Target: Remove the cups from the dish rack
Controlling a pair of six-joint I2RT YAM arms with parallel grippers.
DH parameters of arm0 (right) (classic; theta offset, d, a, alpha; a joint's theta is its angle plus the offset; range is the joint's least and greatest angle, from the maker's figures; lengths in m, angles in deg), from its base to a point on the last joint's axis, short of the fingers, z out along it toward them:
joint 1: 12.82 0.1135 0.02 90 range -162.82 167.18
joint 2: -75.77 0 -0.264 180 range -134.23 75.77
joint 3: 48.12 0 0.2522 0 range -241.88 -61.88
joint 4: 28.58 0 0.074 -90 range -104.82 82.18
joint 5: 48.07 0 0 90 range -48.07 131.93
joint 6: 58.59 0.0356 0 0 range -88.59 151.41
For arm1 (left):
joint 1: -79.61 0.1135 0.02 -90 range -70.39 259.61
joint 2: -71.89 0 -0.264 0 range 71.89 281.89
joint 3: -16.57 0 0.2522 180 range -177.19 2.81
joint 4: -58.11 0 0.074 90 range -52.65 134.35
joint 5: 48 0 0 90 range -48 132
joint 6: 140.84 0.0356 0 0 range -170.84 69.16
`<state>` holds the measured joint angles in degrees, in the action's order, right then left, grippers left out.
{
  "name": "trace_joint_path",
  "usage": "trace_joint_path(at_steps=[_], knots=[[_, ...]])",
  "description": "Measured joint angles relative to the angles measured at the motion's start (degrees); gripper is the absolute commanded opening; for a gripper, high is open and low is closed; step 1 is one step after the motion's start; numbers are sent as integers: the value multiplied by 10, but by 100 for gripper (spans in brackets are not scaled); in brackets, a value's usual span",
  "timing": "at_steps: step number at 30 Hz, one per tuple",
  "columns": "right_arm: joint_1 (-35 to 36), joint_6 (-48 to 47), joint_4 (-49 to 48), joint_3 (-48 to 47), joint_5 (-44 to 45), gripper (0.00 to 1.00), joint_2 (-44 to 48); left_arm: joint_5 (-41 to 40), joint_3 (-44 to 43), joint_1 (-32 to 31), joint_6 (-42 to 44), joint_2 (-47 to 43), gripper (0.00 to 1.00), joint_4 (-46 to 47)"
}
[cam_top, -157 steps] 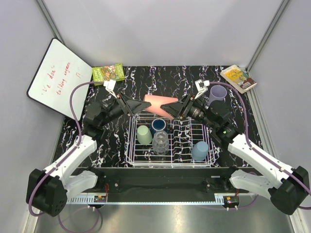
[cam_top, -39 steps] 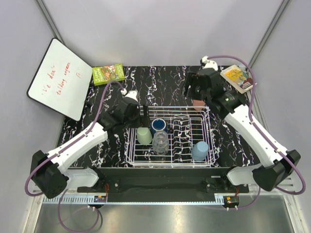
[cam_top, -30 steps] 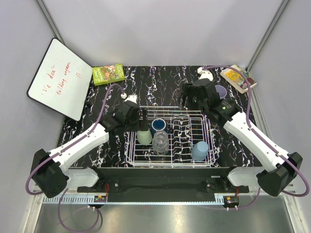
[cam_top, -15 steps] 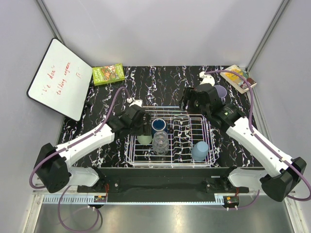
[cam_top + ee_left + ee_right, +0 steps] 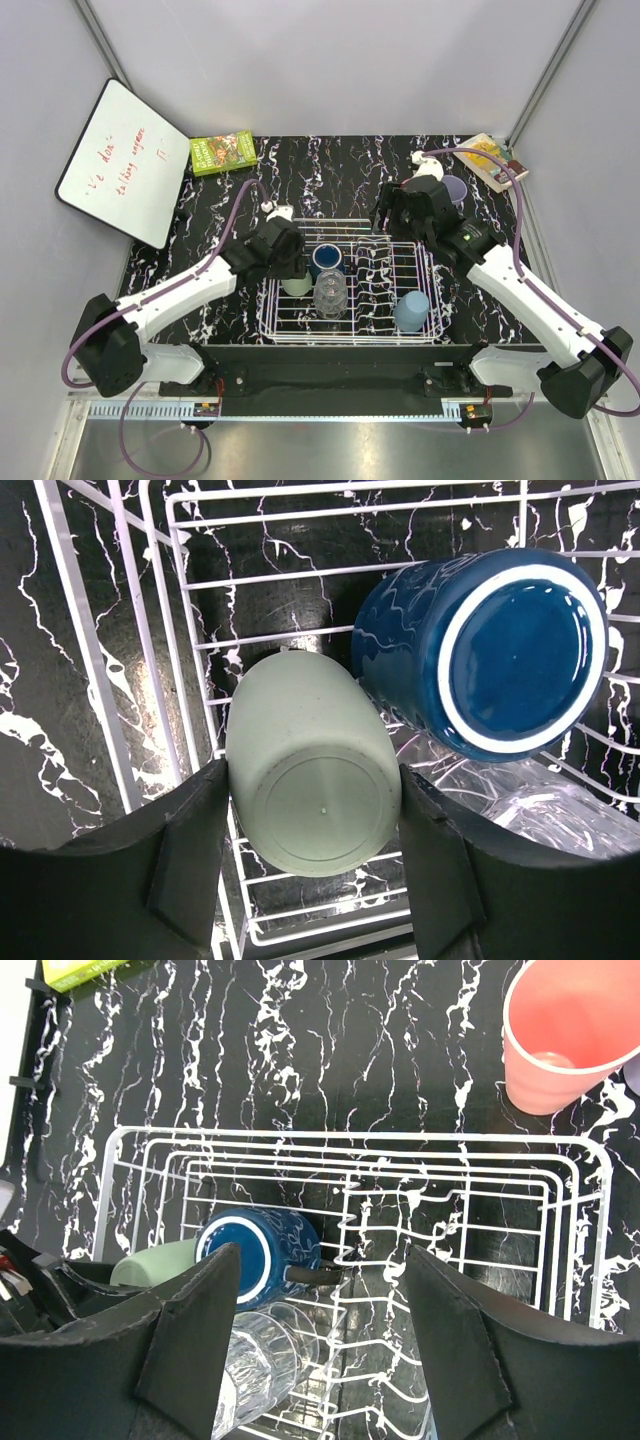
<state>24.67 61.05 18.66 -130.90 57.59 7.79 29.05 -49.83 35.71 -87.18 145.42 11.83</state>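
Bright, even overhead light, soft shadows; sharp frames with slight wrist-view edge distortion.

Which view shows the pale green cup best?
The left wrist view: the pale green cup fills the centre, base toward the camera, held in the left gripper. In the top external view the left gripper hides most of it. The right wrist view shows only a sliver beside the dark blue cup.

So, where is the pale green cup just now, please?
Left wrist view: the pale green cup sits upside down at the white wire dish rack's left end, between the left hand's fingers, beside the dark blue cup.
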Motion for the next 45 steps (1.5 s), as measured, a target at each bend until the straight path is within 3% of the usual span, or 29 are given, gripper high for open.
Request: trace_joint_path(at_steps=[6, 14, 23, 28, 36, 45], knots=[[0, 0, -9, 1, 2, 74, 13, -14, -28, 0, 16, -12, 0, -40], [0, 1, -12, 1, -5, 74, 16, -30, -148, -1, 47, -52, 0, -83], [0, 14, -67, 24, -64, 75, 47, -16, -177, 3, 65, -147, 0, -35], [0, 30, -106, 31, -108, 75, 57, 67, -102, 44, 45, -196, 0, 74], [0, 68, -202, 92, -191, 75, 97, 280, 50, 177, -75, -192, 0, 282], [0, 113, -314, 146, -264, 76, 122, 466, 159, 233, -293, -98, 0, 685]])
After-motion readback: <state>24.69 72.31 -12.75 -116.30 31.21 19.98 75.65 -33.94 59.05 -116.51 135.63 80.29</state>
